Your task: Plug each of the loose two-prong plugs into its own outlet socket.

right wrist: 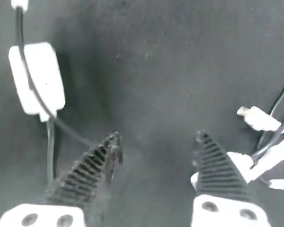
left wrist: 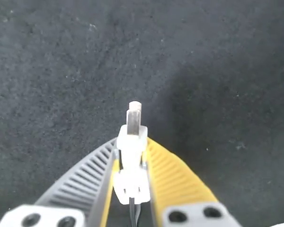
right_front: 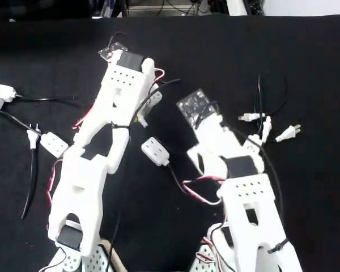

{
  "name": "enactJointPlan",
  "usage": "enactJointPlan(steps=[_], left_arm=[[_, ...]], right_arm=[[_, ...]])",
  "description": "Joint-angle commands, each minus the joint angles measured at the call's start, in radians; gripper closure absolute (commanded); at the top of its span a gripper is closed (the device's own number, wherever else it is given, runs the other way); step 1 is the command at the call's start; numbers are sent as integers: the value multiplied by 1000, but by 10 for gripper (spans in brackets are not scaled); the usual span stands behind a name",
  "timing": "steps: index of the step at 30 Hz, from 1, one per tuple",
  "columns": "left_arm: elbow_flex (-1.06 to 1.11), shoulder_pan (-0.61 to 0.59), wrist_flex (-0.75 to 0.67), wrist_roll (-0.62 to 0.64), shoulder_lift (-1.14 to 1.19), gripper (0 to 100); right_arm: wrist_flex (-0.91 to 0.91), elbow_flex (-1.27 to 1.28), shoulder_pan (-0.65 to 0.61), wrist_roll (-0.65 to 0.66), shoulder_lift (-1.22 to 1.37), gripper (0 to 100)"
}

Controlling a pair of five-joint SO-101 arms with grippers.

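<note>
Your left gripper [left wrist: 132, 142] is pinched tight on a white two-prong plug [left wrist: 131, 163], whose prongs point out over the black table [left wrist: 61, 56]. Your right gripper [right wrist: 157, 139] is partly open and holds nothing. An outlet socket [right wrist: 37, 78] lies off to one side of it, and loose plugs [right wrist: 258, 118] lie just beside the opposite finger [right wrist: 215, 170].

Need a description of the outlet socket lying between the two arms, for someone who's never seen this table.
On the black table, find the gap between the two white arms. The white outlet socket lies there, a black cord trailing from it toward the arms' bases. Another socket lies outside the left arm, a plug beside it.
</note>
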Motion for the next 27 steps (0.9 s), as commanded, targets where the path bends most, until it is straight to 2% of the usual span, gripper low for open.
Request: enactJointPlan(steps=[1,7,13,27], left_arm=[[-22,10,17,-9,-86,971],[-41,41,17,-11,-94,971],[-42,36,17,-11,-92,971],[35,54,17,-11,-84,971]], right_arm=[[34,28,-55,12,-24,775],[100,54,-184,44,-31,740],[94,96,-213,120,-31,741],[-26,136,-175,180,-24,842]])
